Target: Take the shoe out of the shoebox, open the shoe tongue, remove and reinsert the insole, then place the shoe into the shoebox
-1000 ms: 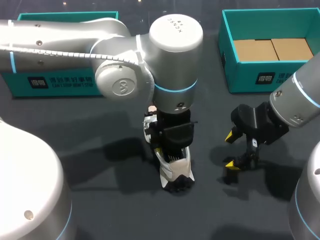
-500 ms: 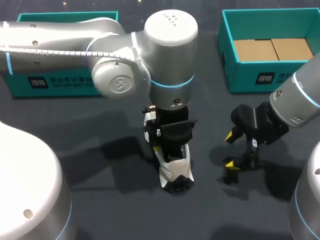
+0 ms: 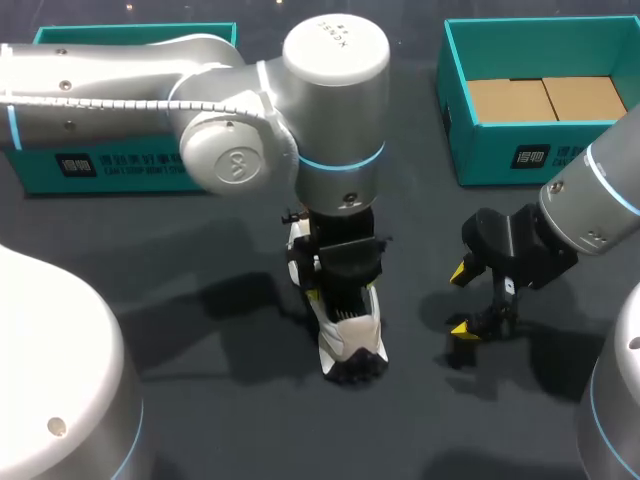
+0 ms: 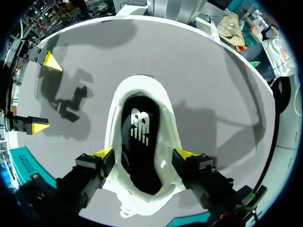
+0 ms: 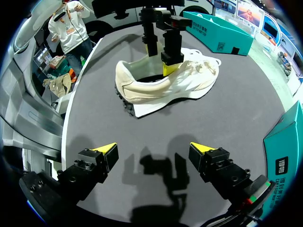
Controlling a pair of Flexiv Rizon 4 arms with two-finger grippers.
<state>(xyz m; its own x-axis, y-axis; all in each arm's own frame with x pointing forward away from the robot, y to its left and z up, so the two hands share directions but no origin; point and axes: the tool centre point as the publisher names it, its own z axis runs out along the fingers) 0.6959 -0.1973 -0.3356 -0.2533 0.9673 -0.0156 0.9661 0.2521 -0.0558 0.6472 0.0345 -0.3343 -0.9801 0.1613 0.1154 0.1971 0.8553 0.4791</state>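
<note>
Left gripper (image 4: 144,152) clamps the white sneaker (image 5: 165,85) across its collar, one yellow tip pressed against each side wall. Judged purpose: steady the shoe on its sole and keep the opening exposed for insole access. The sneaker stands on the dark matte table (image 3: 200,320), outside the box, between both arms. Its upper is soft and pale with loose laces, and dark tread shows under one end. The black insole (image 4: 138,142) lies flat inside, not yet removed. Right gripper (image 5: 154,150) hangs near the shoe's flank, fingers spread and empty, apparently staged to reach in. The teal shoebox (image 3: 520,155), rigid card with brown floor panels, stands well apart at the rear right.
</note>
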